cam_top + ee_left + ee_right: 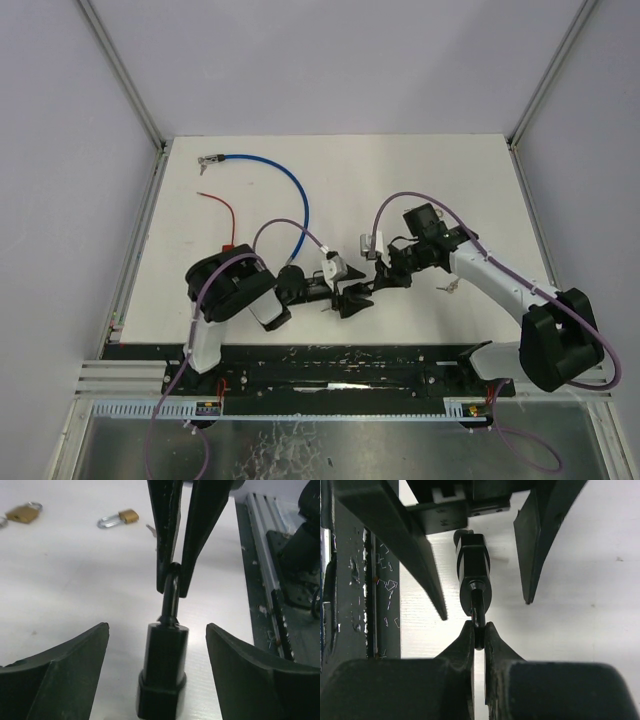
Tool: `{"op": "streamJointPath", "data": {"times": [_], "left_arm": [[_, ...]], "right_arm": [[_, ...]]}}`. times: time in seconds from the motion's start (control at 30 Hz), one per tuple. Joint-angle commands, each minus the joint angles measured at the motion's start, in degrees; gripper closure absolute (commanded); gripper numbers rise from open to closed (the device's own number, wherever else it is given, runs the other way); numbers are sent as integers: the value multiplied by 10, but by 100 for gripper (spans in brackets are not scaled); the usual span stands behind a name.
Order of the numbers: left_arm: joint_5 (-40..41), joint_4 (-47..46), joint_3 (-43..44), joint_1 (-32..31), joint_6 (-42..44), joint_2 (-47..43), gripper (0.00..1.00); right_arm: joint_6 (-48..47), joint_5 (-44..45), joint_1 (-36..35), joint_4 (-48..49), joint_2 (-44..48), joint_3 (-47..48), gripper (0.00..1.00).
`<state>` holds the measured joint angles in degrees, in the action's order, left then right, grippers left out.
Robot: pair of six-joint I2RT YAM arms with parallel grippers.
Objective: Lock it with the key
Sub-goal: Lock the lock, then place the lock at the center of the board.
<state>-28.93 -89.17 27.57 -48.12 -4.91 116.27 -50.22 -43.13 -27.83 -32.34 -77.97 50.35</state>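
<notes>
A black padlock [162, 672] hangs above the white table between the two grippers. It also shows in the right wrist view [474, 565]. A thin black loop, apparently its shackle [171, 597], sticks out of its end. My right gripper [479, 628] is shut on that loop [478, 607], and its fingers [192, 540] come down from above in the left wrist view. My left gripper [157, 630] is open, one finger on each side of the lock body without touching it. In the top view the two grippers meet near the table's front edge: left [348, 299], right [374, 286]. I see no key in either gripper.
Two small brass padlocks [121, 517] [22, 513] lie on the table beyond the grippers. A small metal item [450, 287] lies beside the right arm. A blue cable [285, 180] with keys [208, 160] and a red cable [222, 208] lie at the back left. The metal rail [270, 595] runs along the front edge.
</notes>
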Motion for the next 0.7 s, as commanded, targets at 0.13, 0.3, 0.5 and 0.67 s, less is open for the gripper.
{"op": "streamJointPath", "data": {"times": [0.13, 0.3, 0.5, 0.67], "left_arm": [[83, -33, -56, 4, -35, -110, 1], [105, -32, -99, 38, -112, -167, 0], [117, -9, -142, 76, -184, -271, 0], [119, 146, -129, 111, -223, -351, 0]], "right_arm": [[-60, -102, 54, -41, 47, 26, 100], [-66, -79, 71, -49, 59, 32, 100], [21, -65, 128, 5, 69, 38, 100], [144, -58, 199, 94, 81, 32, 100]]}}
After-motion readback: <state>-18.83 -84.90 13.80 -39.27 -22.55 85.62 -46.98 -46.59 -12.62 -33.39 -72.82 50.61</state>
